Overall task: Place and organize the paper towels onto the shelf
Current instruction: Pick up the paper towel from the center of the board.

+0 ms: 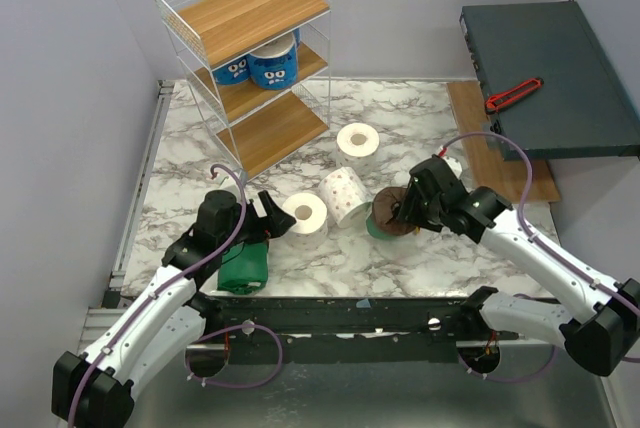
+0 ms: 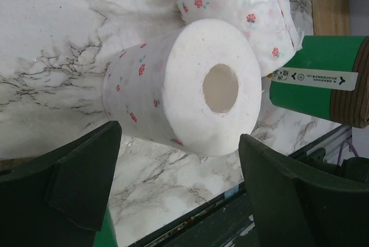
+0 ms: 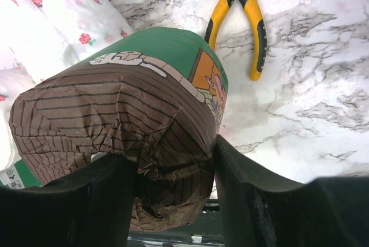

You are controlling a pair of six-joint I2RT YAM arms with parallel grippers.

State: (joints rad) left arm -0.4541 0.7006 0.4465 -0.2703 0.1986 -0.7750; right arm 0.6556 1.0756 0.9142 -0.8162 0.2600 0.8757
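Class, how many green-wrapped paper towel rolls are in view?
2. One green roll is between the right gripper's fingers; the other green roll lies under the left arm. More may be hidden.

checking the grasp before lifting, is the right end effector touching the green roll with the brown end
Touching. In the right wrist view the right end effector has both fingers touching the green roll at its brown end, no gap.

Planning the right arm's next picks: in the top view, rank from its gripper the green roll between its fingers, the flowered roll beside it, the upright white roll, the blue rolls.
1. green roll, between the right gripper's fingers.
2. flowered roll, just left of it.
3. upright white roll, farther back.
4. blue rolls, far left, on the shelf.
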